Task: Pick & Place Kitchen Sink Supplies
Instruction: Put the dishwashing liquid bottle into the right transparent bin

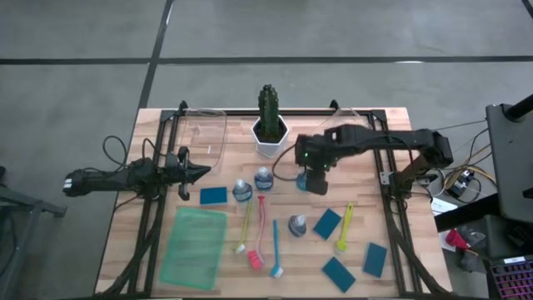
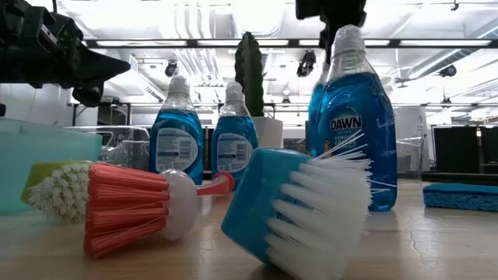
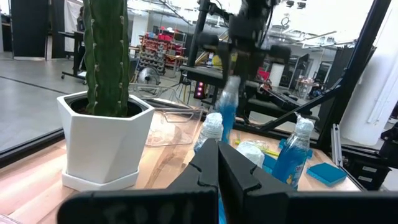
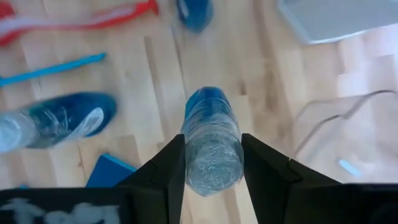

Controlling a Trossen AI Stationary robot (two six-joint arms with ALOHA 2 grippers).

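Bright overhead light, blurred foreground.

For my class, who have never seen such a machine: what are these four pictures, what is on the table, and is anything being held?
Two robot arms work at a wooden table. One picture looks straight down, one looks level across the tabletop, and one comes from a camera on each wrist. On the table lie blue soap bottles, thin brushes, flat teal sponges, a green tray and a potted cactus. The right tool has its fingers around the pale cap of one bottle. The left tool waits shut, holding nothing, at the table's left side.
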